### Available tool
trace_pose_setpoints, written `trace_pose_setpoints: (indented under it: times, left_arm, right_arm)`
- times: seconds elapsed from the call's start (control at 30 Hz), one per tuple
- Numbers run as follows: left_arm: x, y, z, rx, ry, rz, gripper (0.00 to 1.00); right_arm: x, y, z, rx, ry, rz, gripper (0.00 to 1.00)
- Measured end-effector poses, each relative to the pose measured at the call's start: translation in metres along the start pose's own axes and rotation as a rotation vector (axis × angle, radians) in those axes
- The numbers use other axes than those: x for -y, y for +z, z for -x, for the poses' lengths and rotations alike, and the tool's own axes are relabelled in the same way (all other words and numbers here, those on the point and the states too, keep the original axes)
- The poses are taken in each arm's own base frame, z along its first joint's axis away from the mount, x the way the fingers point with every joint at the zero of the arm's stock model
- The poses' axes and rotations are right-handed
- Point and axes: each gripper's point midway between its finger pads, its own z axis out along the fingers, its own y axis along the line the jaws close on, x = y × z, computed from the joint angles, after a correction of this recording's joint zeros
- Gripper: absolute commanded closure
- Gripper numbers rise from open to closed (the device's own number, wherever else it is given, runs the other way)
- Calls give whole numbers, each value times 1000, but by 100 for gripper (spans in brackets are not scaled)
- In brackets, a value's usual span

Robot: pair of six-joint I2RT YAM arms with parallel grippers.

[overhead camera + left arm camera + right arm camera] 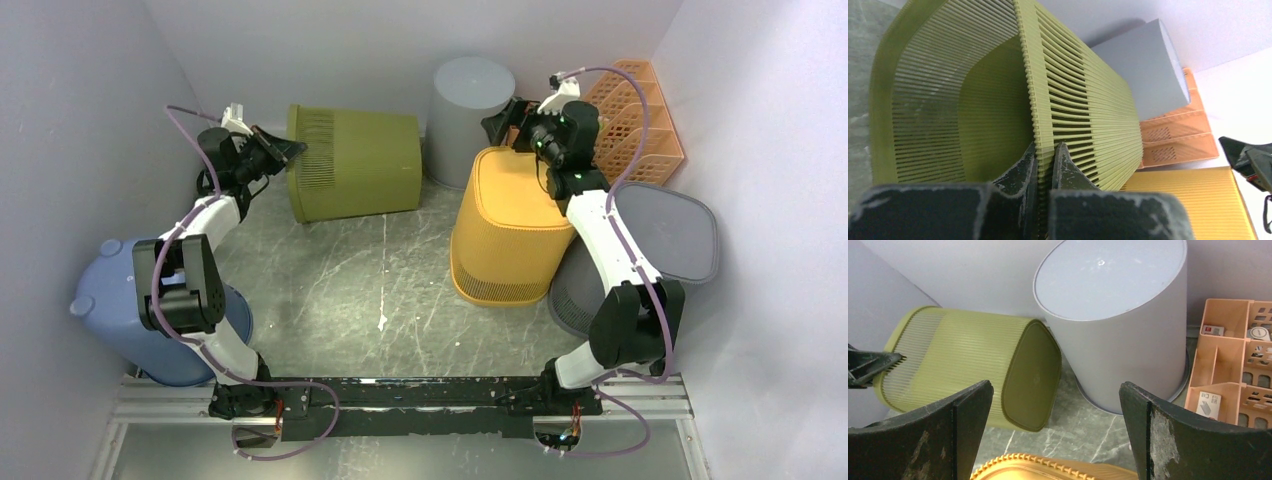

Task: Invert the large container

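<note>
The large container (355,162) is an olive-green ribbed bin lying on its side at the back left, its mouth facing left. My left gripper (290,150) is shut on the rim of that mouth; in the left wrist view the rim (1035,90) runs down between the gripper (1044,150), one finger inside the bin and one outside. The right wrist view shows the bin's closed base (1030,375) facing the camera. My right gripper (505,122) hangs open at the back, above the far end of a yellow basket (510,225), with nothing between its fingers (968,410).
An upturned grey round bin (470,115) stands right next to the green bin's base. The yellow basket sits upside down in the middle right. An orange organiser (640,125) and a grey lidded bin (665,235) crowd the right; a blue container (120,310) sits at the near left.
</note>
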Motion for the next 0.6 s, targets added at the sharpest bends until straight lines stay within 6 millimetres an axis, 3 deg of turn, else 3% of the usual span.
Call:
trace_pose_setpoints:
  times: [0.13, 0.33, 0.4, 0.47, 0.6]
  left_arm:
    - [0, -2, -2, -35, 50, 35, 93]
    - [-6, 0, -4, -47, 61, 46, 93]
    - [-8, 1, -5, -47, 61, 47, 92]
    - [-8, 1, -4, -47, 62, 48, 91]
    - [-7, 1, -3, -46, 68, 47, 90]
  right_arm:
    - [-19, 13, -9, -50, -42, 30, 0]
    - [-132, 40, -64, -211, -115, 260, 0]
    - [-154, 41, -80, -253, -116, 305, 0]
    - [-161, 45, -90, -282, -114, 317, 0]
    - [-149, 57, -104, -324, -99, 272, 0]
